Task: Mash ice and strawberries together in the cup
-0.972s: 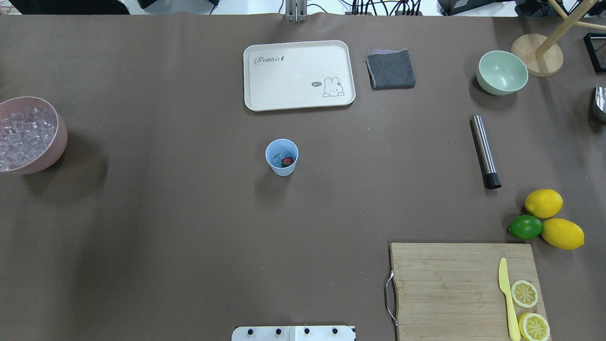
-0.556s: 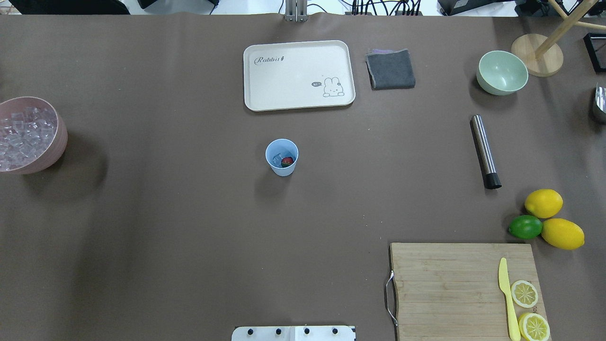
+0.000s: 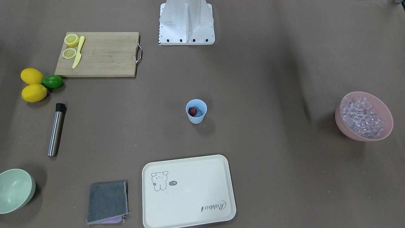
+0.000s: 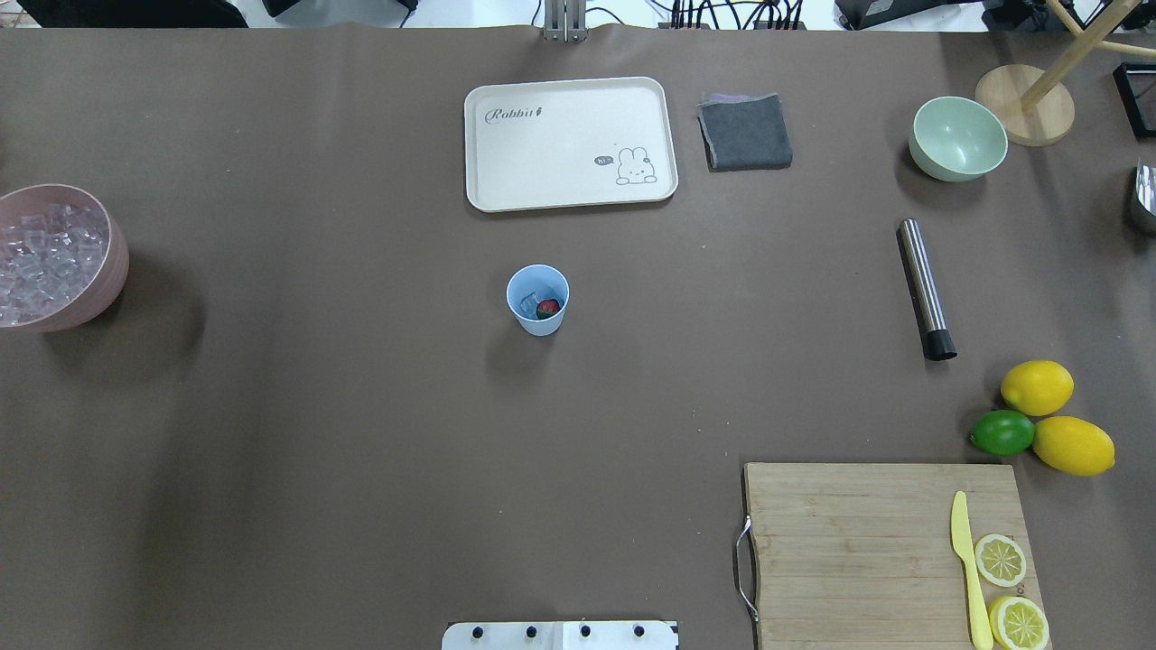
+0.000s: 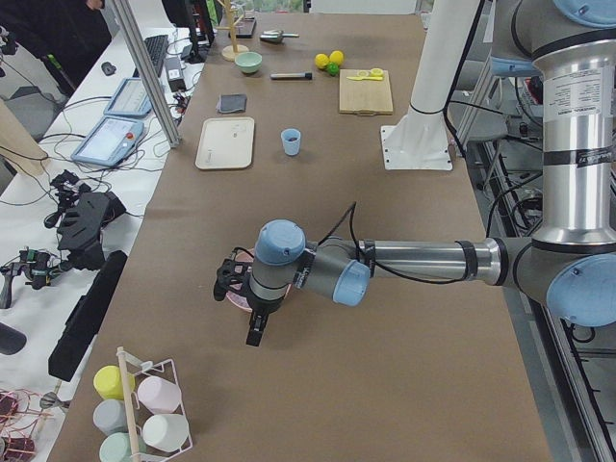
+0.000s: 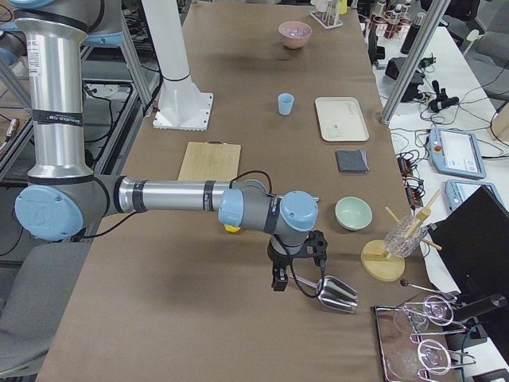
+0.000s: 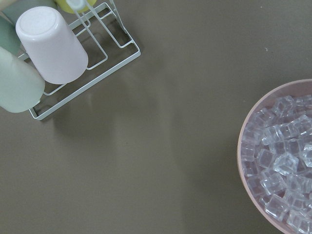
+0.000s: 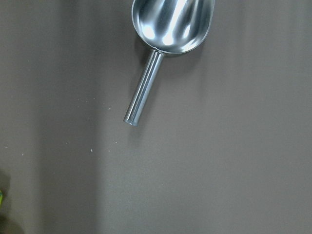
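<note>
Where cup [image 4: 541, 325] stands, cream tray [image 4: 560, 153] nearby — printed "Rabbit", "hi"

You had the pink bowl [image 4: 116, 271] and cup rack [image 5: 142, 414] crowding the left gripper [image 5: 255, 335]. Under the right gripper [image 6: 278, 282] lay the scoop [image 8: 170, 24], table [image 8: 219, 170] otherwise bare.

Upright light-blue cup [image 4: 540, 325] holds one red strawberry [image 4: 547, 308] beside clear ice [image 4: 531, 300].

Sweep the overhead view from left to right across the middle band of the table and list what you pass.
pink bowl full of ice → cup holding the strawberry → steel rod with a black tip → metal scoop, cut off at the right edge
</note>
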